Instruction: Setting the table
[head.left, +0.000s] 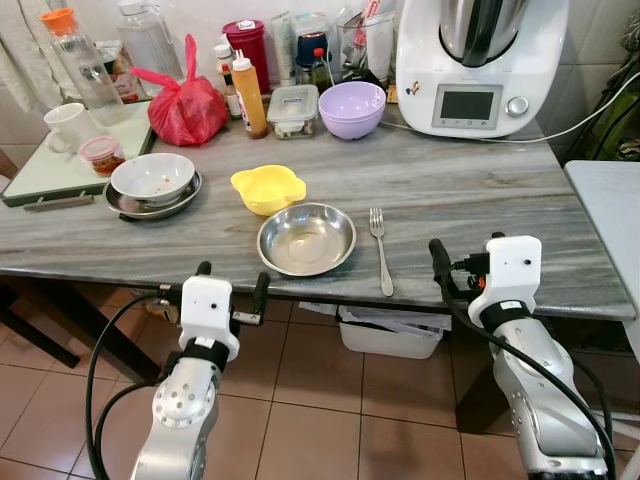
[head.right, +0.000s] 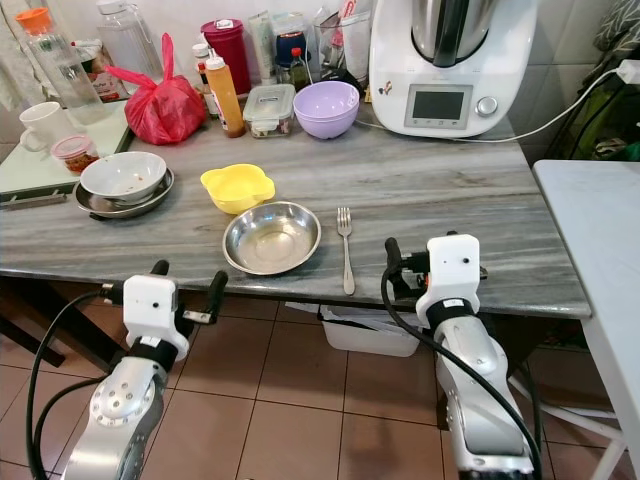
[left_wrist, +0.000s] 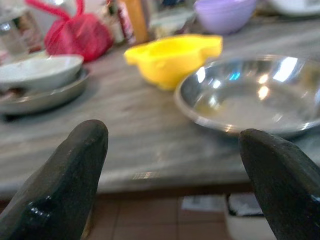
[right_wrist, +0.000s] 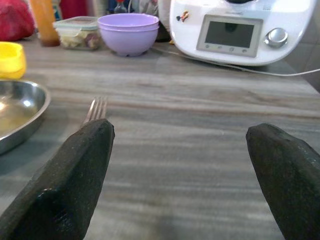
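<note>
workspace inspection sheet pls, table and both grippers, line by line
surface: grey streaked table, bare on its right part
job's things: steel plate near the front edge, fork lying just right of it, apart; yellow bowl behind the plate
clutter: purple bowl, red bag, sauce bottle, white appliance, used bowl on a plate
grippers: left gripper and right gripper open, at the table's front edge, holding nothing
cables: white cord along the front of the appliance
surroundings: tiled floor
</note>
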